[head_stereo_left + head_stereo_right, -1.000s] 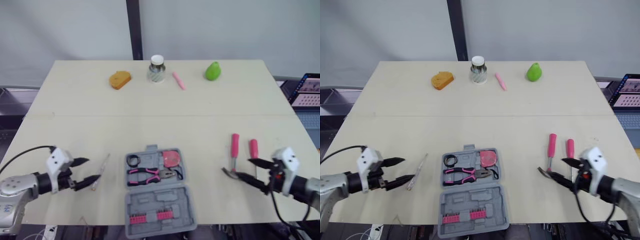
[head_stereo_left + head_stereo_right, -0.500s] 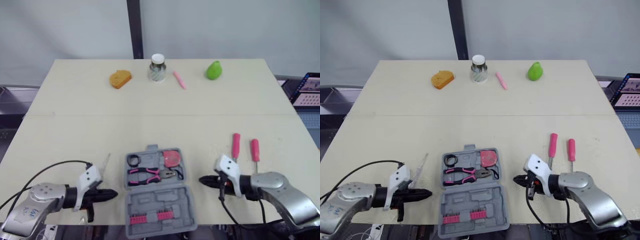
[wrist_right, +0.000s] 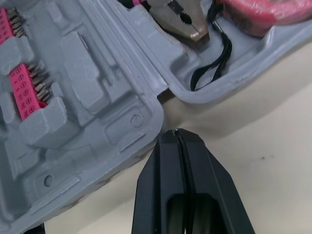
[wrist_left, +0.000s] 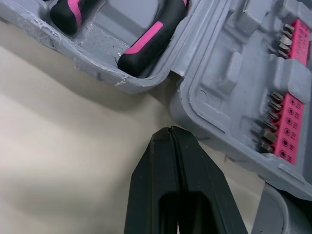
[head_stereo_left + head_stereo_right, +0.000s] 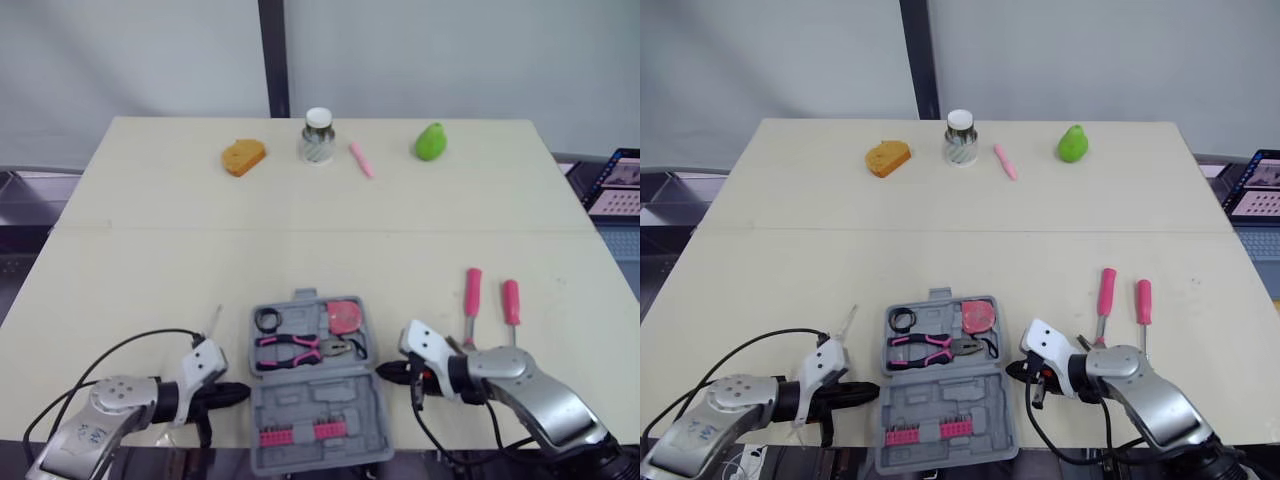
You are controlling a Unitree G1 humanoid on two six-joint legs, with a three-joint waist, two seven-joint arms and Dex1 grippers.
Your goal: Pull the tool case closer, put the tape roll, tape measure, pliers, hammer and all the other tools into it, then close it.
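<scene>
The grey tool case (image 5: 330, 398) lies open at the table's near edge. Its far half holds a black tape roll (image 5: 266, 320), pink-handled pliers (image 5: 298, 349) and a pink tape measure (image 5: 345, 316). The near half carries pink bit racks (image 5: 295, 436). My left gripper (image 5: 240, 391) is shut and empty, its tip just off the case's left side by the hinge (image 4: 171, 134). My right gripper (image 5: 385, 373) is shut and empty at the case's right side (image 3: 175, 134). A pink-handled hammer (image 5: 471, 294) and a pink screwdriver (image 5: 511, 300) lie to the right. A clear screwdriver (image 5: 213, 322) lies to the left.
Along the far edge stand an orange object (image 5: 243, 157), a capped jar (image 5: 318, 137), a pink marker (image 5: 359, 160) and a green pear (image 5: 430, 141). A laptop screen (image 5: 615, 185) sits beyond the table's right side.
Both grippers were open and far out to the sides a second ago. They have shut and moved inward to the case's left and right sides.
</scene>
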